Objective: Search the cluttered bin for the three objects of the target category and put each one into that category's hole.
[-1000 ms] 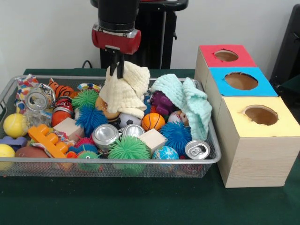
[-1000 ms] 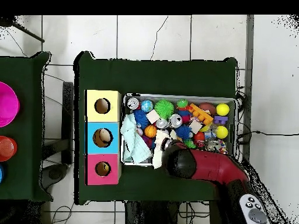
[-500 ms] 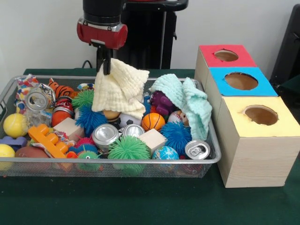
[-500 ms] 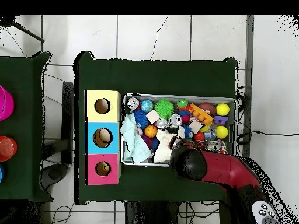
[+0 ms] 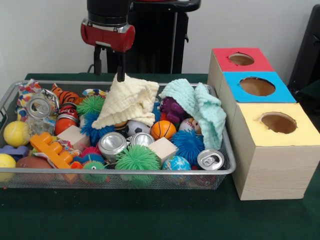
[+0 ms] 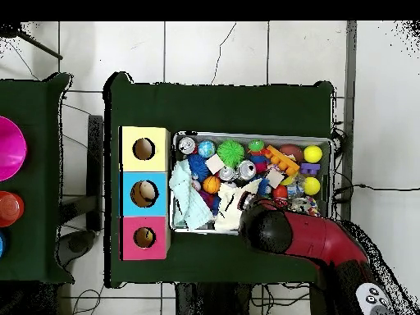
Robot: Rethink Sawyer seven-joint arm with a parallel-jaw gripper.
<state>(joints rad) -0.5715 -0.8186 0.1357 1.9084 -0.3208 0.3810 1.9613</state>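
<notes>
Cream cloth [image 5: 128, 101]: draped over toys, just under the fingertips.
Gripper [image 5: 107, 64]: fingers spread, holding nothing.
Bin [image 5: 150, 172]: below.

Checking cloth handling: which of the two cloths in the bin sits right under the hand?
The cream cloth, its peak beside the open hand; the mint cloth lies nearer the boxes.

I was working in a lab-style test room: a green-covered table [image 6: 221, 107] stood on a bare tiled floor [image 6: 213, 49] with loose cables [image 6: 373, 189], a plain white wall [image 5: 45, 35] behind, and colour-coded sorting boxes [image 5: 265, 125] set out
</notes>
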